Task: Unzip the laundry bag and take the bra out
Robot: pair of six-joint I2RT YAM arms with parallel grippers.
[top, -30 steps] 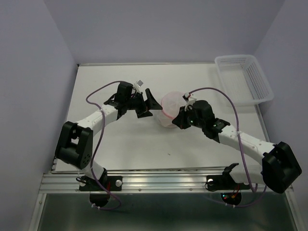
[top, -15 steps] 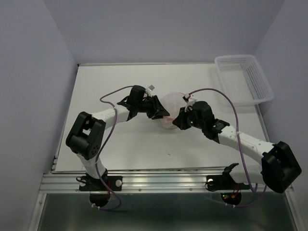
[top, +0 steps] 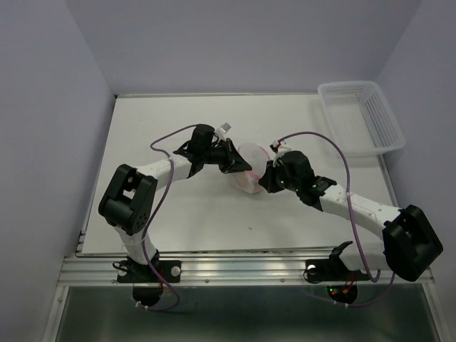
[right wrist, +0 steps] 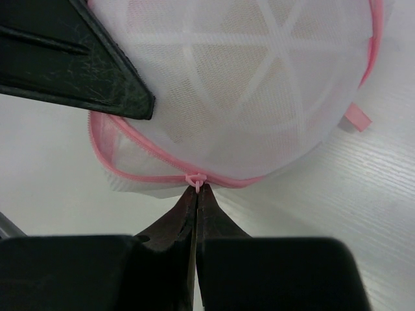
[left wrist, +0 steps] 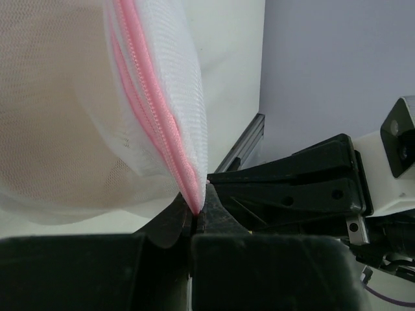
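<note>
The laundry bag, a round white mesh pouch with a pink zipper rim, stands on edge in the middle of the table between both arms. My left gripper is shut on the pink zipper rim at the bag's left side, its tips pinching the seam. From the right, my right gripper is shut on the small pink zipper pull, at the tips. A faint tan shade inside the mesh is the bra, blurred by the netting.
A white lattice plastic basket sits at the table's back right corner. Purple cables loop above both arms. A left finger crosses the top left of the right wrist view.
My left gripper moved right onto the bag and went from open to shut on the zipper rim. The right gripper stayed shut and shifted slightly right; the bag looks narrower.
</note>
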